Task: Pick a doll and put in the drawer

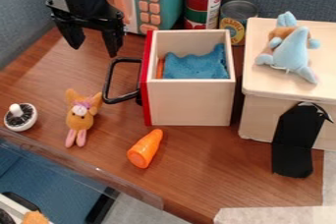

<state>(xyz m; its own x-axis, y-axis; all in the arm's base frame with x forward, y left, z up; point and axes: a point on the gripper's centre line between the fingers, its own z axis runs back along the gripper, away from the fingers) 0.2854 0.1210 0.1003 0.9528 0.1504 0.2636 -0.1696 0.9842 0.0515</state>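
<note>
"Where do we see our doll?"

"We have an orange doll (80,116) lying on the brown table (210,174), left of the drawer (190,102), pink legs toward us. We also see a pale blue doll (292,53) on top of the wooden box (263,83) at the right."

"And what lies close to our orange one?"

"We see the drawer's black handle (108,81) just beside its ear, a carrot (146,149) to its lower right, and a small white round thing with a knob (19,116) to its left."

"What's in the drawer?"

"We find blue cloth (195,66) inside, behind the red front (147,98)."

"How is our gripper (95,50)?"

"We see it at the upper left, its fingers wide apart, in front of the teal toy microwave (160,2). Farther right we have two cans (203,4)."

"And the black piece (293,142)?"

"We see it against the box's front."
</note>
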